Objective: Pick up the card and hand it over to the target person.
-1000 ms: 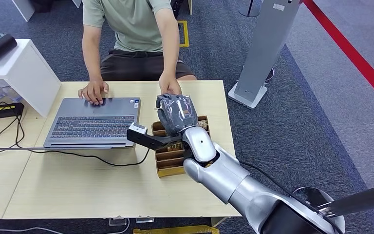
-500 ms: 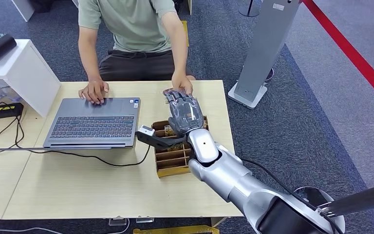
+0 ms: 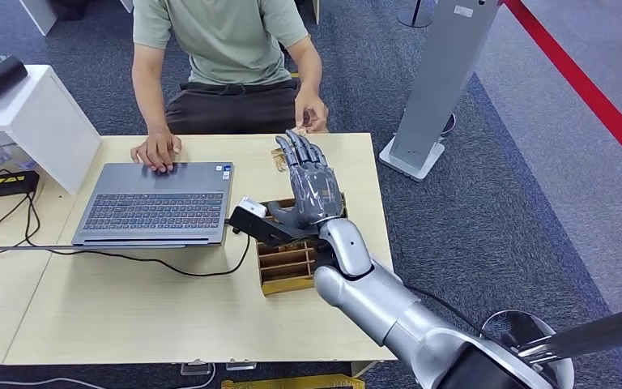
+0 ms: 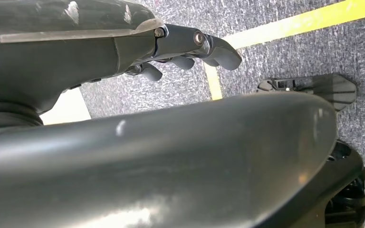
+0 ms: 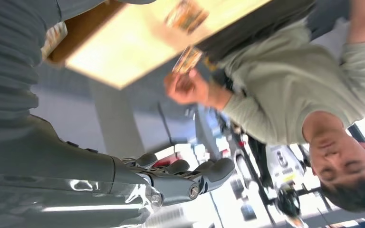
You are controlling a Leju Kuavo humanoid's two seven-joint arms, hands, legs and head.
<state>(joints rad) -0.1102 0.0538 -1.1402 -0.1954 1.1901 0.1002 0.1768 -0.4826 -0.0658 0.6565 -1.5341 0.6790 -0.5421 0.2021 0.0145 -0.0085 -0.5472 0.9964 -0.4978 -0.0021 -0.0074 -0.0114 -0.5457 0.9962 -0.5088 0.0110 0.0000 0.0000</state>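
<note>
A: What are the right hand's (image 3: pixel 312 188) fingers (image 3: pixel 296 151) doing?
B: Stretched out, apart, holding nothing, above the tabletop (image 3: pixel 129 308) and a wooden box (image 3: pixel 279 271).
A: And the card?
B: A card (image 5: pixel 188 59) is in the person's hand (image 3: pixel 311 110), just past the table's far edge. Another card (image 5: pixel 186 14) lies on the tabletop near those fingers.
A: The left hand (image 4: pixel 185 47)?
B: Over carpet, fingers loosely curled, nothing in them.
A: Anything else?
B: A laptop (image 3: pixel 155 203) under the person's other hand (image 3: pixel 155 151).

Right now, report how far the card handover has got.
Nearly finished. The seated person's hand holds a small printed card, drawn back past the table edge. The robot's grey right hand hangs open above the brown slotted cardboard box, holding nothing. Another card lies on the table. Left: withdraw the arm.
</note>
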